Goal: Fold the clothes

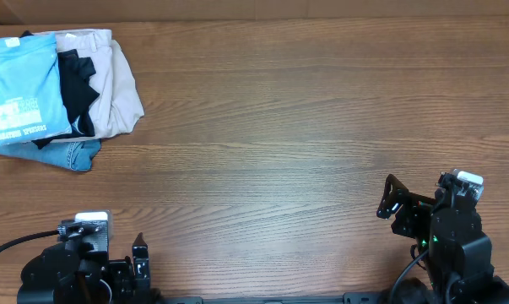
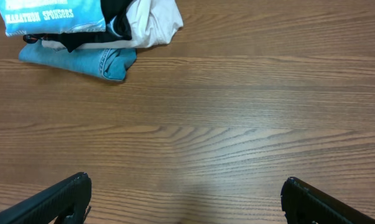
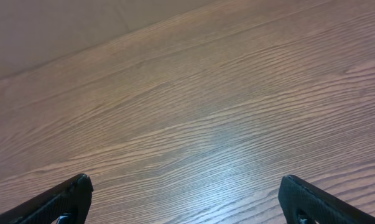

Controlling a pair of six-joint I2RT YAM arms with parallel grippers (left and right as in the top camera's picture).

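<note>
The clothes, a folded sky-blue T-shirt [image 1: 18,84] with white print, lie on top of a pile at the table's far left corner. The left wrist view shows the shirt's [image 2: 50,15] lower edge at top left. My left gripper [image 2: 186,183] is open at the near left edge, far from the pile, with only bare wood between its fingers. Over at the near right edge, my right gripper [image 3: 186,183] also stands open over bare wood, and no clothing shows in its view.
Under the T-shirt lie a black garment [image 1: 75,84], beige trousers [image 1: 119,84] and blue denim [image 1: 75,154]. The wooden table [image 1: 288,118] stretches wide between pile and arms. Both arm bases [image 1: 77,270] [image 1: 452,245] sit along the near edge.
</note>
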